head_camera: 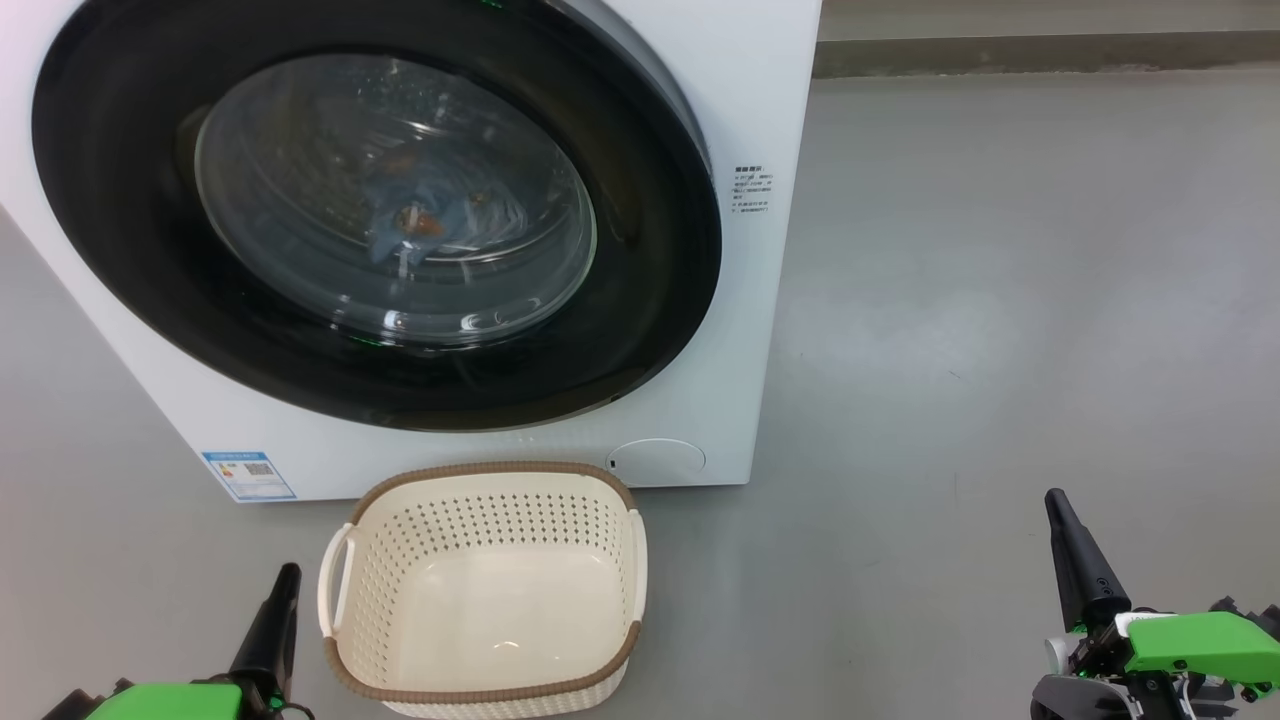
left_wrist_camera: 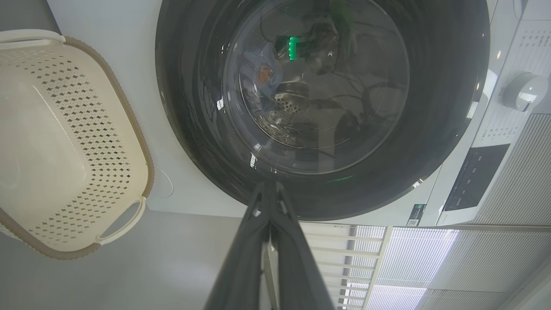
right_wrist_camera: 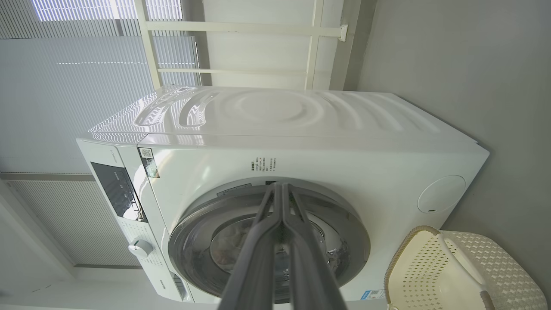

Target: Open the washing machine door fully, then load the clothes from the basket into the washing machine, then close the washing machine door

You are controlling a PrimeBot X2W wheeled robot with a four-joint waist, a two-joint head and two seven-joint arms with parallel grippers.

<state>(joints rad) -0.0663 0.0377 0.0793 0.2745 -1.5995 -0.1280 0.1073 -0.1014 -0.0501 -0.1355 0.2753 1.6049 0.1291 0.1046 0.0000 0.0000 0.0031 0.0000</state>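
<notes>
You look finished here — the clothes [head_camera: 420, 215] show through the glass of the closed washing machine door [head_camera: 650, 250], inside the washing machine [head_camera: 760, 380], the basket [head_camera: 480, 468] stands empty just before it, and your left gripper [head_camera: 287, 580] and right gripper [head_camera: 1058, 505] both rest pinched together, holding nothing.

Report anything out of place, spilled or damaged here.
Nothing stands out. The washing machine door looks shut flush on the washing machine, the clothes lie inside behind its glass, and the basket stands upright and empty on the floor in front.
</notes>
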